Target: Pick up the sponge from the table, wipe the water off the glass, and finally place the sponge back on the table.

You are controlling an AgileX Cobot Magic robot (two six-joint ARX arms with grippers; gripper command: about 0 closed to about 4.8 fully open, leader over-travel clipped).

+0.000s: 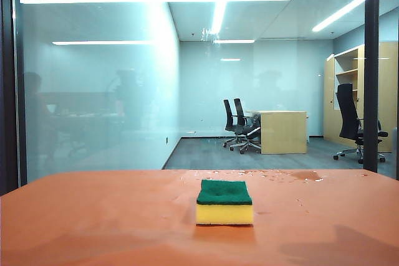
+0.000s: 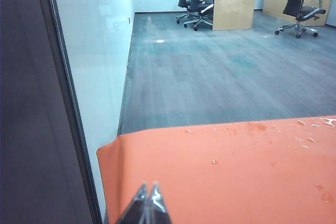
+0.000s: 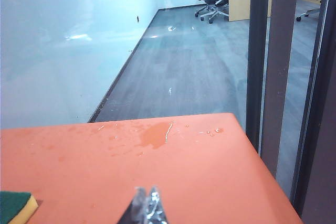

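Seen from the exterior view, the sponge sits flat on the orange-red table, slightly right of centre, green scouring face up and yellow foam below; neither claw appears in this view; behind the table stands the glass, a clear pane with black vertical frames; water glints in small whitish drops high on the pane near the middle, and more drops and a wet patch lie on the table's far edge; through the pane a bluish office shows a pale desk and black chairs.

Next, the left wrist view: the left claw hovers over the table's left side beside a dark frame, its tips pressed together, holding nothing; scattered droplets lie well apart from it.

Lastly, the right wrist view: the right claw hangs above the table with tips closed and empty; the sponge's corner shows near it at the frame's edge, untouched; a wet patch lies ahead by the glass.
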